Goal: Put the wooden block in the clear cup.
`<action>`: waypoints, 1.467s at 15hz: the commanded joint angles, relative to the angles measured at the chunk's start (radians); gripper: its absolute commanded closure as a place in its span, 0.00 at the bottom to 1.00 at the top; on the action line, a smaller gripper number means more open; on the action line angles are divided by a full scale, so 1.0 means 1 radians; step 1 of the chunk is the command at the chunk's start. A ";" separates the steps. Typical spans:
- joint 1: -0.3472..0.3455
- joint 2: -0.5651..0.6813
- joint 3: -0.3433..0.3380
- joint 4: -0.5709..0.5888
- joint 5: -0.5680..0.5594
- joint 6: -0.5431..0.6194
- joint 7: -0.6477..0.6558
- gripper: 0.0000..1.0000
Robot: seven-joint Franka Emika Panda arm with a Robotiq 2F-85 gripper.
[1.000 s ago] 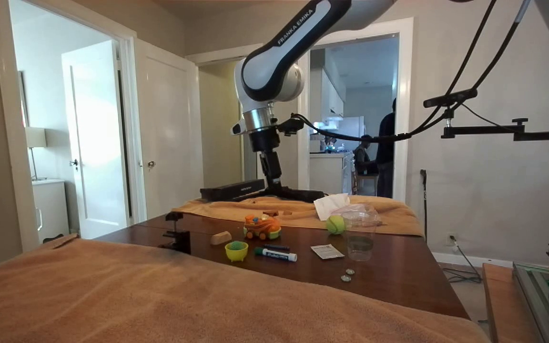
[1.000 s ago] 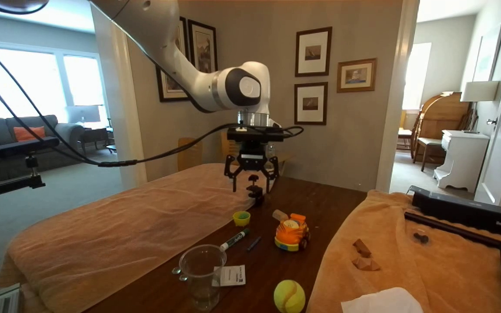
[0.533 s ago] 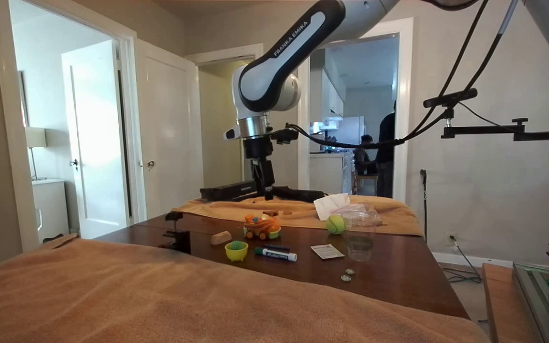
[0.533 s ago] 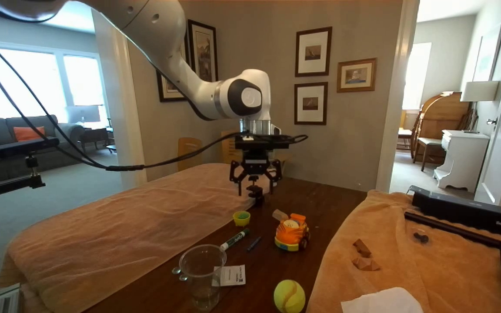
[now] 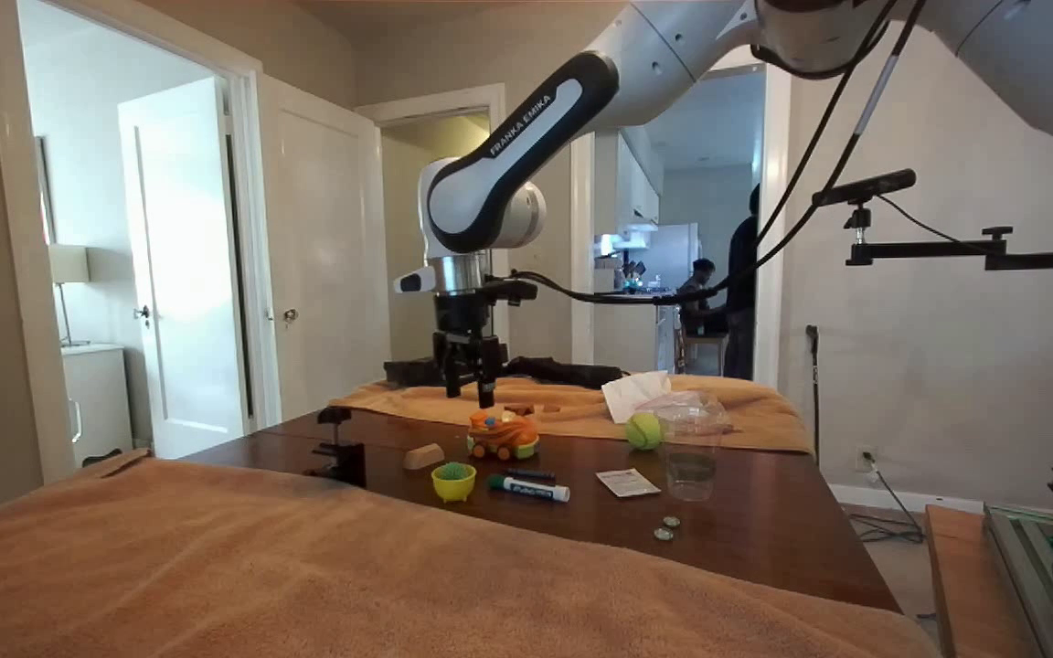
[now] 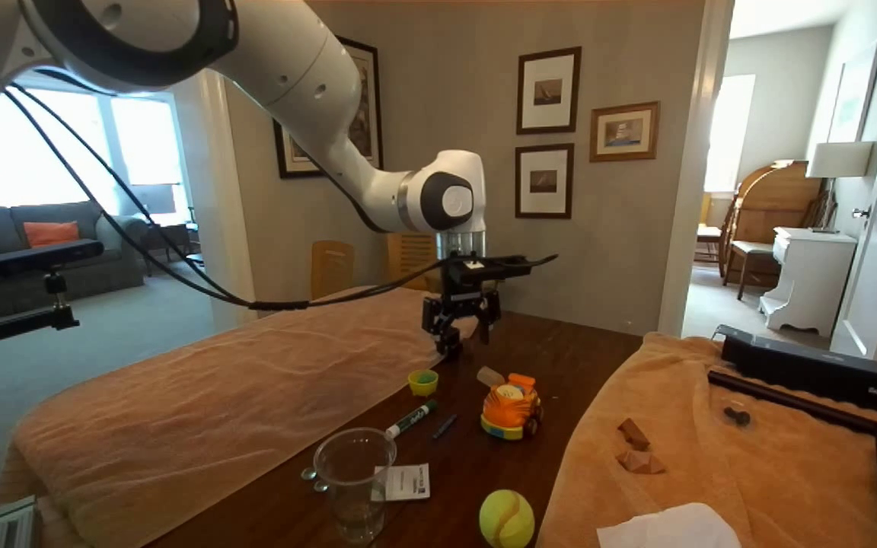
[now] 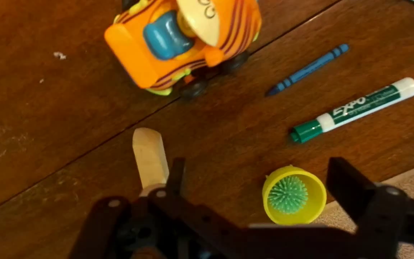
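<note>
The wooden block (image 5: 423,456) is small and pale. It lies on the dark table beside the orange toy car, and shows in both exterior views (image 6: 490,376). In the wrist view the block (image 7: 150,158) lies just outside the left finger, which hides its lower end. The clear cup (image 6: 355,479) stands upright on the table, far from the block. It also shows in an exterior view (image 5: 691,475) and is out of the wrist view. My gripper (image 5: 470,397) is open and empty, above the table near the block. It also shows in the wrist view (image 7: 257,163).
A lime-green bowl (image 7: 316,196) holding a green spiky ball lies between the fingers as seen from above. The toy car (image 7: 171,46), green marker (image 7: 358,108), blue crayon (image 7: 307,70), tennis ball (image 6: 507,519), white packet (image 6: 406,482) and black clamp (image 5: 339,452) are around.
My gripper has come down toward the table and turned about its vertical axis. It moved left in one of the exterior pictures and right in another. The objects have not moved.
</note>
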 commanded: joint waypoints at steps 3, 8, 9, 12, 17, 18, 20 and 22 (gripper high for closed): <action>-0.033 0.163 0.045 0.239 0.032 -0.057 -0.228 0.00; -0.052 0.279 0.066 0.389 0.079 -0.084 -0.327 0.00; -0.057 0.306 0.074 0.422 0.095 -0.094 -0.349 0.00; -0.039 0.276 0.048 0.363 0.090 -0.066 -0.327 0.00; -0.037 0.288 0.046 0.372 0.091 -0.066 -0.330 0.00; -0.042 0.304 0.048 0.385 0.097 -0.065 -0.333 0.00; -0.045 0.325 0.049 0.400 0.100 -0.036 -0.336 0.00; -0.045 0.340 0.052 0.411 0.100 -0.009 -0.340 0.00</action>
